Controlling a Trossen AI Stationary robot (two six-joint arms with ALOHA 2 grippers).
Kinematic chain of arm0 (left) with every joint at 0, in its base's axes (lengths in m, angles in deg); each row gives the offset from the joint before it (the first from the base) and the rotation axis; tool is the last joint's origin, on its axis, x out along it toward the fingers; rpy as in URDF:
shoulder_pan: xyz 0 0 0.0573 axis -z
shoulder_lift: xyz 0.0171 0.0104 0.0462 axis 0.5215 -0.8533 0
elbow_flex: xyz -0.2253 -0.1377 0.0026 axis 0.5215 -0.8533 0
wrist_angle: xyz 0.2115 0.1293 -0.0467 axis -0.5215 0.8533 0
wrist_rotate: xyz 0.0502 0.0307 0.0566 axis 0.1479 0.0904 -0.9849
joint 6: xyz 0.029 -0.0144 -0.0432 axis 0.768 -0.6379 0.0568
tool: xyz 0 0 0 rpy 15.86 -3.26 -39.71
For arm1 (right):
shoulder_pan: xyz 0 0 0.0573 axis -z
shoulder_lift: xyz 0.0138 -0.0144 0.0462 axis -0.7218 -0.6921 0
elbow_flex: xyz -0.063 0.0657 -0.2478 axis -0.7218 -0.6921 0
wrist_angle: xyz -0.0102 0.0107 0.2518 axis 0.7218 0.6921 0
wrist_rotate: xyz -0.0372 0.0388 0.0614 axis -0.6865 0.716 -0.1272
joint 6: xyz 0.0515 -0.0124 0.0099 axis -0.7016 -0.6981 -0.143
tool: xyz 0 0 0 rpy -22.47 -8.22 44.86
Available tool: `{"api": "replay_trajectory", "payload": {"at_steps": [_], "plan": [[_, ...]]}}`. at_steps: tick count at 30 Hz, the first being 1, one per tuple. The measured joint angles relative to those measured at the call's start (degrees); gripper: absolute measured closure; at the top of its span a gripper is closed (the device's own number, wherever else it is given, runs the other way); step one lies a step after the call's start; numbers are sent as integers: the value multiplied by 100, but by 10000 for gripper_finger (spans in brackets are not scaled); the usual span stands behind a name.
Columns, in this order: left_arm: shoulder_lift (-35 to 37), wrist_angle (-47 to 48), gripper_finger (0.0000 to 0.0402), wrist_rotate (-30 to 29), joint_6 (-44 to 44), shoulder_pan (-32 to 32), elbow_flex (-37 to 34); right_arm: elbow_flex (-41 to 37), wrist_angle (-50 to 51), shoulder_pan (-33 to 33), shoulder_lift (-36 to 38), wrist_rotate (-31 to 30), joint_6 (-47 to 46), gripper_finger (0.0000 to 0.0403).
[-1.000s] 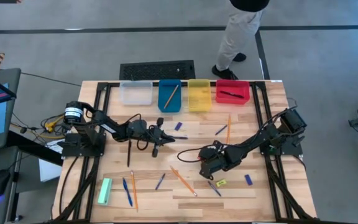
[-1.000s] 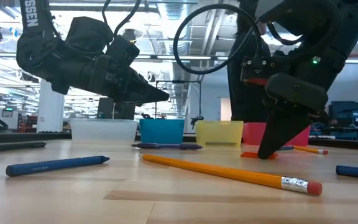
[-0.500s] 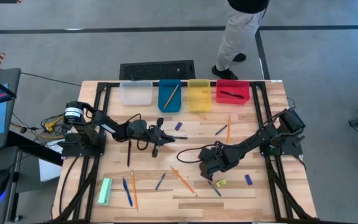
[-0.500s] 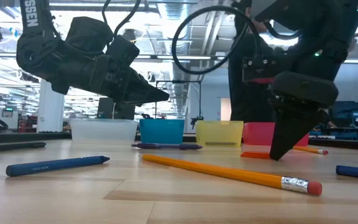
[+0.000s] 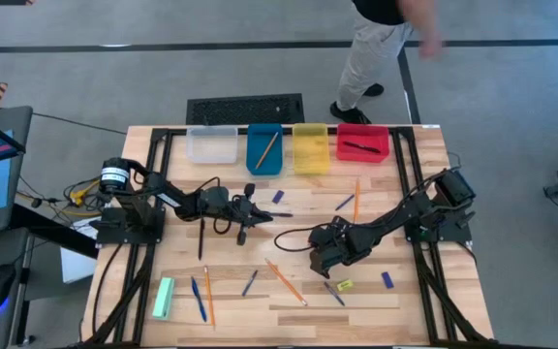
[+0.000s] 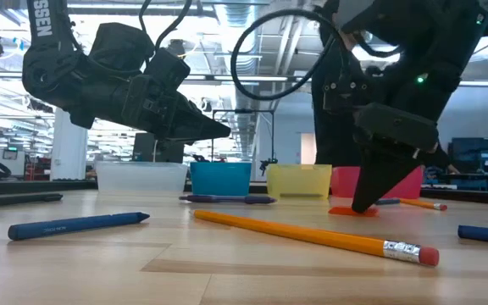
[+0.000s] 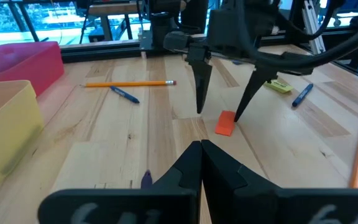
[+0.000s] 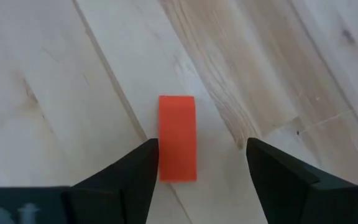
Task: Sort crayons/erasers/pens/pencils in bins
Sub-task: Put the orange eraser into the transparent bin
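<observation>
An orange-red eraser (image 8: 178,138) lies flat on the wooden table near its middle. My right gripper (image 8: 202,144) stands open over it, pointing steeply down with one finger on either side. One finger (image 8: 143,163) is right beside the eraser's long edge; whether it touches I cannot tell. In the left wrist view the same eraser (image 7: 225,122) lies by my right gripper (image 7: 217,115). My left gripper (image 5: 258,211) hovers shut and nearly level left of centre, above a purple pen (image 6: 227,200). The clear (image 5: 211,144), blue (image 5: 264,148), yellow (image 5: 310,147) and red (image 5: 362,143) bins line the far edge.
Pencils (image 5: 286,281) (image 5: 356,201), dark pens and blue crayons lie scattered over the table. A yellow eraser (image 5: 345,284) and a blue one (image 5: 387,279) lie right of centre, a green block (image 5: 164,298) near left. A person (image 5: 376,48) stands beyond the far edge.
My right gripper has stayed over the orange-red eraser, its tips swinging a little sideways and back as it tipped. The eraser has not moved.
</observation>
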Motion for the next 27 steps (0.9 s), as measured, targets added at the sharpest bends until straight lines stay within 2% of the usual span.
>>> {"api": "replay_trajectory", "payload": {"at_steps": [5, 10, 23, 27], "plan": [[0, 1, 401, 0, -7, 0, 0, -273, -502, 26, 34, 85, -17, 151], [0, 0, 401, 0, -15, -2, 0, -296, -559, 26, 35, 115, -13, 168], [0, 0, 401, 0, -195, 0, 0, -303, -674, 26, 22, 181, 352, 271], [0, -3, 401, 0, -208, -1, 0, -305, -672, 26, 20, 180, 367, 287]]}}
